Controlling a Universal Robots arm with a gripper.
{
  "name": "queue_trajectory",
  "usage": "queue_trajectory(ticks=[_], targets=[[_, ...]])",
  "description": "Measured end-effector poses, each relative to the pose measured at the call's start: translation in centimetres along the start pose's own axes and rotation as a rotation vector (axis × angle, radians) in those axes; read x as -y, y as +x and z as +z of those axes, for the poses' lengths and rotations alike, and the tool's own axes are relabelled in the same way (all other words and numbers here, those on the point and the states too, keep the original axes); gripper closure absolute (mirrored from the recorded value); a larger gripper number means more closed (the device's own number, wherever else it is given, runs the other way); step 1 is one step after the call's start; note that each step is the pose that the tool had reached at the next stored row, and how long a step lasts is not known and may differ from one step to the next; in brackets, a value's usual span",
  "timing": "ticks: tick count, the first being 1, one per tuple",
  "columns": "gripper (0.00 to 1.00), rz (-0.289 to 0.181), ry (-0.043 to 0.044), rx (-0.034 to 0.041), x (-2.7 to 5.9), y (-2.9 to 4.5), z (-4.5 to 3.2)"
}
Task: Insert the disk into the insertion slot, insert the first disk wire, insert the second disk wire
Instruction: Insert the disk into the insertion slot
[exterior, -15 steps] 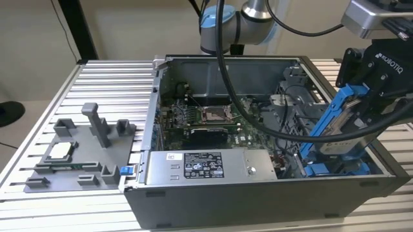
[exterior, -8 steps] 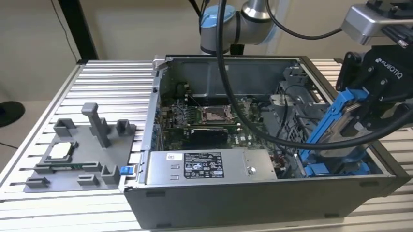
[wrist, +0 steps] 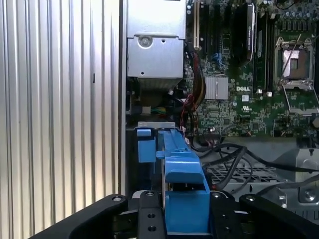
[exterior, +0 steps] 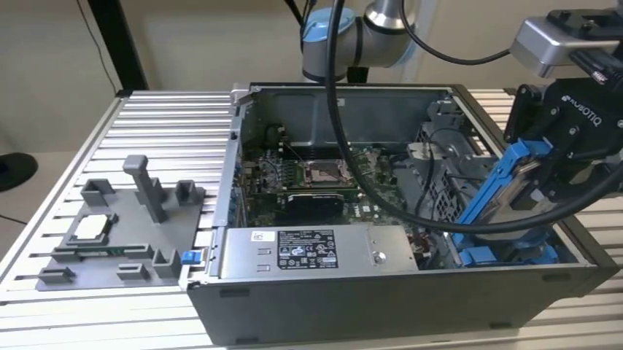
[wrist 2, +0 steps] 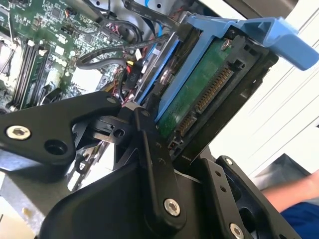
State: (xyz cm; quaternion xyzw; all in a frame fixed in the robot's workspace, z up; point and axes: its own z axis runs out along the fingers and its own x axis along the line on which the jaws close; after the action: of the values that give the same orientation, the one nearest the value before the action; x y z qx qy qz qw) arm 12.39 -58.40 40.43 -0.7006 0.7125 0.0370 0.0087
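My gripper (exterior: 541, 182) is shut on the disk (exterior: 492, 186), a drive in a bright blue carrier, held steeply tilted over the case's corner at the exterior view's right. The disk's lower end reaches down towards the insertion slot (exterior: 506, 252), a grey bay with blue fittings; I cannot tell whether they touch. In the second wrist view the disk's green board and connector (wrist 2: 199, 94) show between the black fingers (wrist 2: 149, 149). In the first wrist view the blue carrier (wrist: 184, 174) sits in the gripper (wrist: 185, 215), pointing at the slot (wrist: 149, 142).
The open computer case (exterior: 389, 306) lies on a ribbed aluminium table (exterior: 165, 124). A grey power-supply box (exterior: 316, 251) sits beside the bay. Black cables (wrist: 229, 154) loop next to the slot. A grey fixture (exterior: 117, 233) stands at the exterior view's left. A person's blue sleeve (wrist 2: 299, 209) is nearby.
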Motion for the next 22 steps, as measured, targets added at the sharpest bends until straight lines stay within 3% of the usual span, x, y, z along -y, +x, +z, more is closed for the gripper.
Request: queue_trajectory(ticks=[12, 18, 22], targets=[[1.0, 0.0, 0.0, 0.0001, 0.09, 0.14, 2.11], [1.0, 0.0, 0.0, 0.0, 0.11, 0.17, 2.73], [1.0, 0.0, 0.0, -0.0001, 0.11, 0.18, 2.76]])
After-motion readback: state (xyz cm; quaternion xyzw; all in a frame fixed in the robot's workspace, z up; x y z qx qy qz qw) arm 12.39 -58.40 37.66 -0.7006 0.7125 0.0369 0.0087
